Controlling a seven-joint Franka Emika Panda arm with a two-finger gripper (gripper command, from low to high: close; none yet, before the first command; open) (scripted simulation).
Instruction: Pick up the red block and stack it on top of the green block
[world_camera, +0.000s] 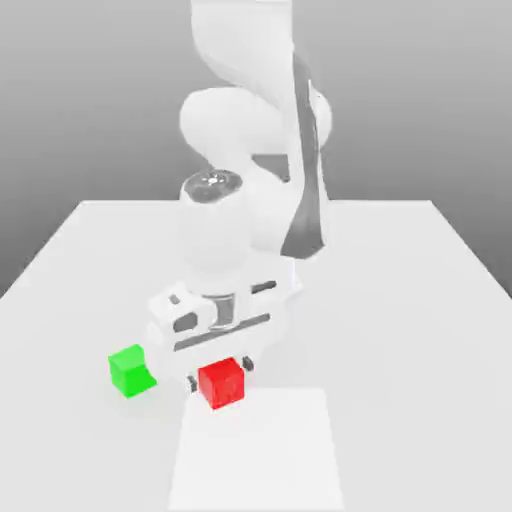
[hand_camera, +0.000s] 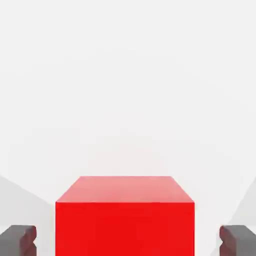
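The white arm (world_camera: 262, 130) bends down from the back of the white table (world_camera: 400, 290) and hangs its hand low over the front part of the surface. Right under that hand sits the red block (world_camera: 221, 382), resting flat on the table, and the gripper (world_camera: 219, 374) is lowered around it, one dark fingertip (world_camera: 246, 364) peeping out on the side toward the exterior view's right and another just showing on the opposite side.

From the hand view the red block (hand_camera: 124, 220) fills the middle between the two dark fingertips (hand_camera: 18, 240), and there is a plain strip of white table showing between each pad and the cube's side faces. So the pincer (hand_camera: 127, 240) is spread wide, straddling the cube without touching it (the gaps look about even on both sides). The cube sits square to the fingers, its top face level.

The green block (world_camera: 131, 369) stands on the table just beside the red one, toward the exterior view's left, apart from it with a small bit of bare surface between them. It is upright, turned at a slight angle, and nothing lies on top of it. It stays outside the gripper's reach as things stand.

A paler rectangular patch (world_camera: 256, 450) marks the table in front of the red block, near the front edge.
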